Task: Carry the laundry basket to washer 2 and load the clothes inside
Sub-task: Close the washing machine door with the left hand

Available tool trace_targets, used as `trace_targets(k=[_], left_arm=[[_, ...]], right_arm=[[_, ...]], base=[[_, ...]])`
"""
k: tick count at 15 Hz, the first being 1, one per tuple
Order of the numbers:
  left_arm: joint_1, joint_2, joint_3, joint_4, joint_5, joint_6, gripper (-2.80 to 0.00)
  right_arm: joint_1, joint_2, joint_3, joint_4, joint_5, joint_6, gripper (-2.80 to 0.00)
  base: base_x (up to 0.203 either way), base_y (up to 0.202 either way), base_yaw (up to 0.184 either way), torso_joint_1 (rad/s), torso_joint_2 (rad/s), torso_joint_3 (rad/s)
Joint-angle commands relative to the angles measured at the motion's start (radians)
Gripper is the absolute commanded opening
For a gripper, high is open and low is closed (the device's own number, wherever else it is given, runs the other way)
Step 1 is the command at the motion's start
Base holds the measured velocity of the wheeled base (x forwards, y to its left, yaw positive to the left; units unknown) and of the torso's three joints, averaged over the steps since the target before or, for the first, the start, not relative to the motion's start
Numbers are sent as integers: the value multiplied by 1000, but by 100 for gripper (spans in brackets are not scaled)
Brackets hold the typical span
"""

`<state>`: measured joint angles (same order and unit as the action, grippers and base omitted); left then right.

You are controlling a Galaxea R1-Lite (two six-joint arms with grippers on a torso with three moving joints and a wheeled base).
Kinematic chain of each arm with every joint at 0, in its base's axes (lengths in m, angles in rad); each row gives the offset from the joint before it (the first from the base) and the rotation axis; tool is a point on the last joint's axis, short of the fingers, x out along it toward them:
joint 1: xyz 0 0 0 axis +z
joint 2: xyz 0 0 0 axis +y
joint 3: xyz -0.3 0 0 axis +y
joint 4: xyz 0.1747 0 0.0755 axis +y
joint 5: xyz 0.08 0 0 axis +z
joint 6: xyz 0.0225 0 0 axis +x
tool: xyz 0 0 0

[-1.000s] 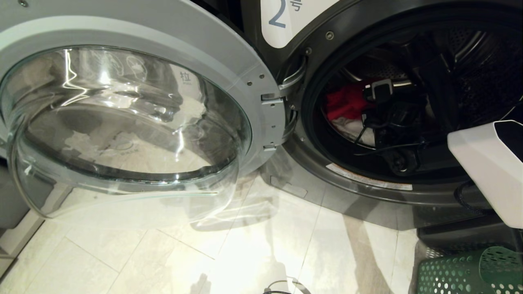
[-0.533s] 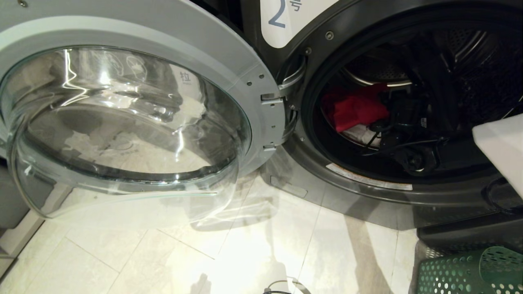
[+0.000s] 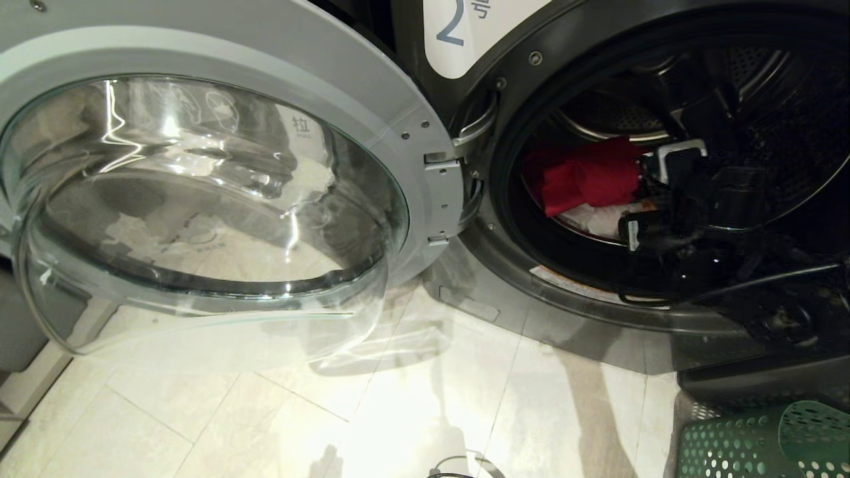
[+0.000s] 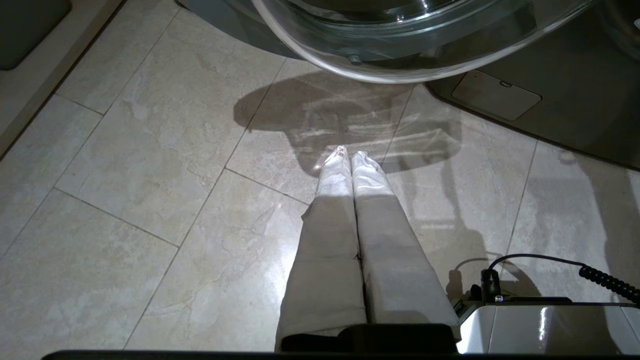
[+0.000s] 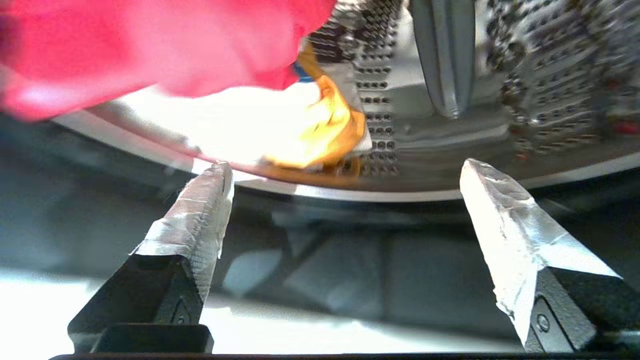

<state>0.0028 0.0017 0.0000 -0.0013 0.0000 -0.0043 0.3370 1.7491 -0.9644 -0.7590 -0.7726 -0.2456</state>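
Standing beside the machines, I would say the job is close to its end. washer 2 [image 3: 597, 86], the dark grey one with the big digit on its white label [image 3: 465, 30], has its glass door [image 3: 199, 199] swung wide open toward the left, and the clothes are already lying low in the drum [image 5: 450, 100]: a red garment [image 3: 588, 176] on top, a white one [image 3: 594, 219] under it near the front lip of the opening, and a yellow-orange piece [image 5: 330, 130] tucked against the perforated wall, seen best from the right wrist.

The right gripper [image 5: 345, 192] sits just at the mouth of the drum, near the lower rim, with its two taped fingers [image 5: 200, 220] spread wide apart and nothing between them. The red cloth lies beyond the fingertips, not touching them, so it looks released rather than held.

The left gripper [image 4: 348, 157] hangs over the tiled floor [image 4: 150, 150] below the open door, its fingers pressed together and empty, taking no part.

The laundry basket [image 3: 764, 441] stands on the floor at the lower right, just beside the washer's front panel, so the carrying part is done. Only a corner of its green wall shows, so I cannot tell whether anything is left inside. My guess is that what remains is a check of the basket, pulling the arm clear, and perhaps shutting the door.
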Motion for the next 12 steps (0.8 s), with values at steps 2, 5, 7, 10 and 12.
trace_targets(k=[2, 5, 7, 10, 12], left_arm=[[0, 0, 0, 0, 0, 0, -280], [0, 0, 0, 0, 0, 0, -280], [0, 0, 0, 0, 0, 0, -280], [0, 0, 0, 0, 0, 0, -280], [0, 0, 0, 0, 0, 0, -280]], right_arm=[[78, -276, 152, 77, -3, -11, -280], [133, -534, 305, 321, 6, -15, -280], [159, -686, 385, 474, 24, -16, -280], [171, -843, 499, 662, 102, 11, -280], [162, -888, 564, 681, 167, 47, -280]], base=[[0, 0, 0, 0, 0, 0], [0, 0, 0, 0, 0, 0], [0, 0, 0, 0, 0, 0], [0, 0, 0, 0, 0, 0], [0, 0, 0, 0, 0, 0]])
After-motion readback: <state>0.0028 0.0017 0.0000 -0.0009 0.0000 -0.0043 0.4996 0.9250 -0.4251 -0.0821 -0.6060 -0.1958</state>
